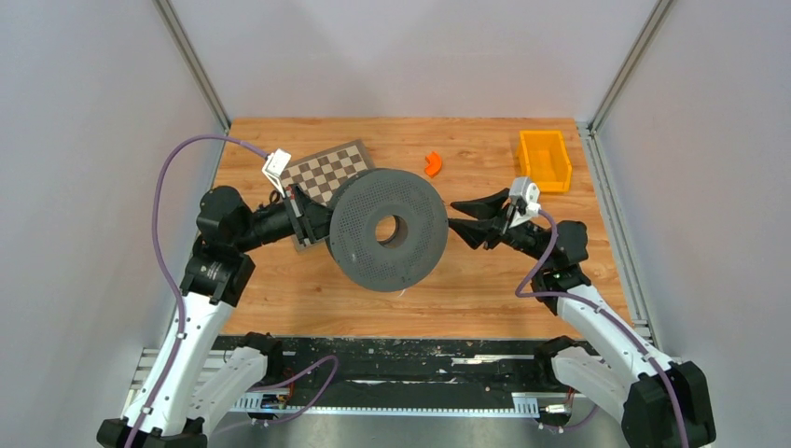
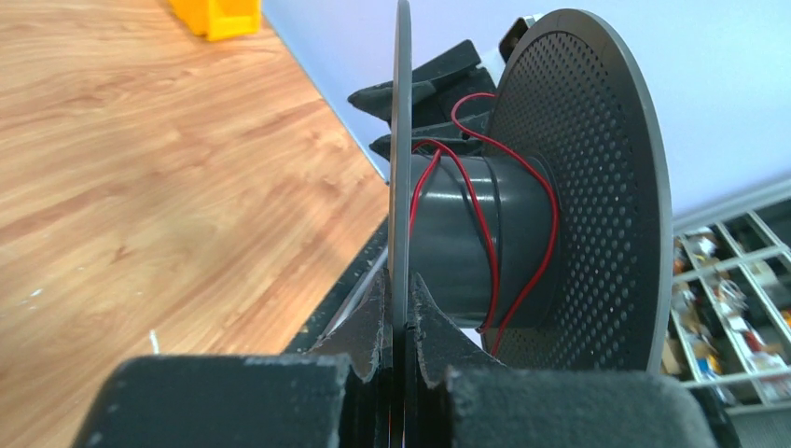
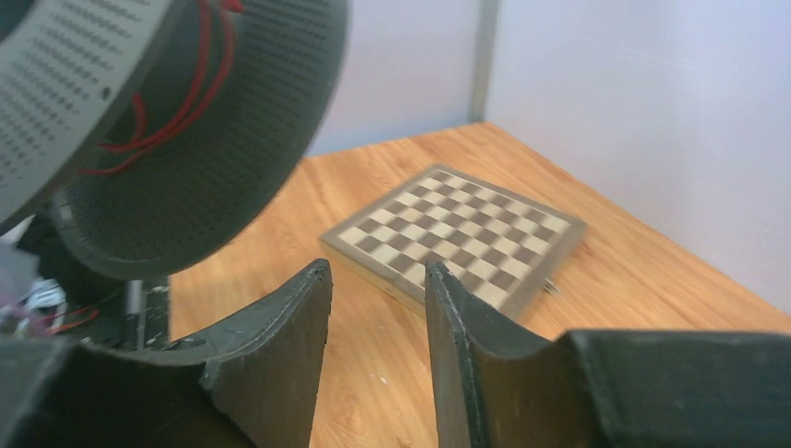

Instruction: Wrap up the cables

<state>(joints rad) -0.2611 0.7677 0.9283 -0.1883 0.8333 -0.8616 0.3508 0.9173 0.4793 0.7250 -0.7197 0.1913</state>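
A dark grey perforated spool (image 1: pixel 388 228) is held above the middle of the table. My left gripper (image 2: pixel 399 291) is shut on the thin edge of one spool flange (image 2: pixel 402 149). A thin red cable (image 2: pixel 485 224) lies in loose loops around the spool's hub (image 2: pixel 457 243), and it also shows between the flanges in the right wrist view (image 3: pixel 163 121). My right gripper (image 3: pixel 378 275) is open and empty, just right of the spool (image 3: pixel 187 140), which shows at its upper left. In the top view the right gripper (image 1: pixel 464 222) sits close to the spool's right rim.
A checkerboard (image 1: pixel 325 175) lies at the back left, partly under the spool and the left arm; it also shows in the right wrist view (image 3: pixel 457 233). An orange curved piece (image 1: pixel 433 163) and a yellow bin (image 1: pixel 544 159) stand at the back right.
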